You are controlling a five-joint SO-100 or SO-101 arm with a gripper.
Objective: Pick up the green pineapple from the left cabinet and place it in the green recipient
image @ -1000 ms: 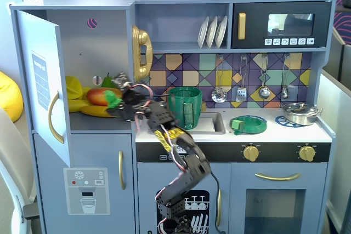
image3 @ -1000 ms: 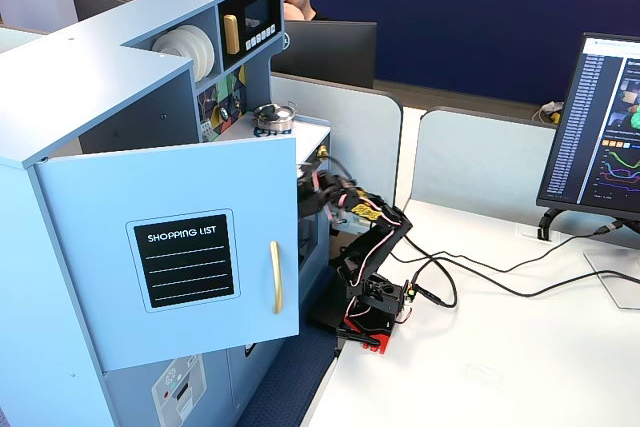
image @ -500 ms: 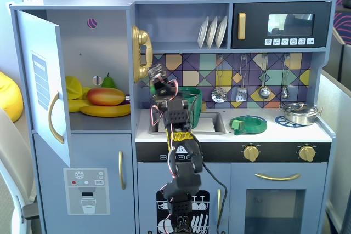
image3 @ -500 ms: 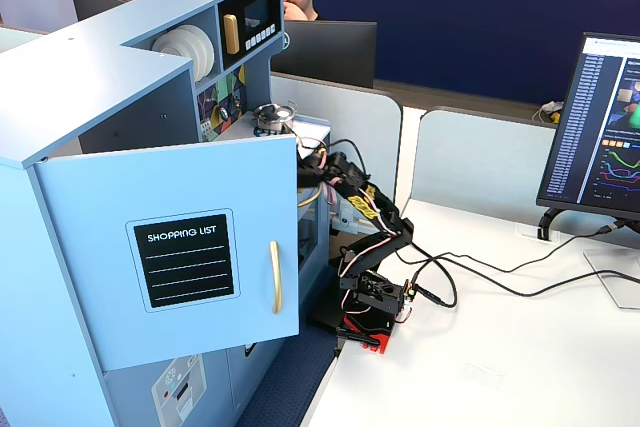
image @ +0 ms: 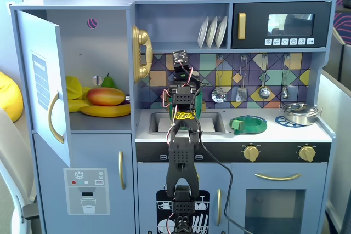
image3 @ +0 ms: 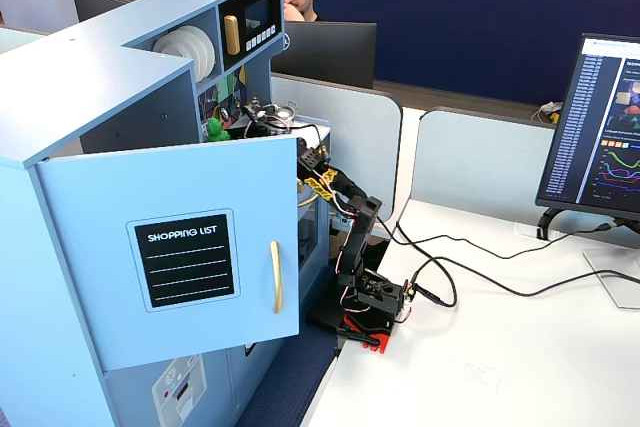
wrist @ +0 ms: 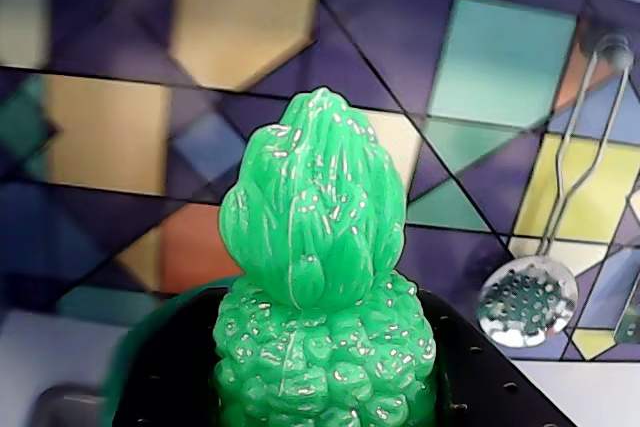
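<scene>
The green pineapple [wrist: 318,277] fills the wrist view, upright between the black jaws of my gripper [wrist: 325,377], which is shut on it. It faces the tiled back wall above the sink. In a fixed view the pineapple [image3: 216,130] shows at the gripper [image3: 235,127] inside the kitchen niche. In the front fixed view the arm hides it, with the gripper [image: 186,94] over the sink [image: 159,121]. The left cabinet [image: 98,42] stands open, its door [image: 44,86] swung out. The green recipient [image: 248,124] sits on the counter right of the sink.
A mango [image: 106,96], bananas [image: 104,110] and a green pear [image: 109,82] lie in the open cabinet. A yellow phone [image: 142,53] hangs left of the arm. Utensils [wrist: 527,297] hang on the tiles. A steel pot [image: 300,113] stands at the far right.
</scene>
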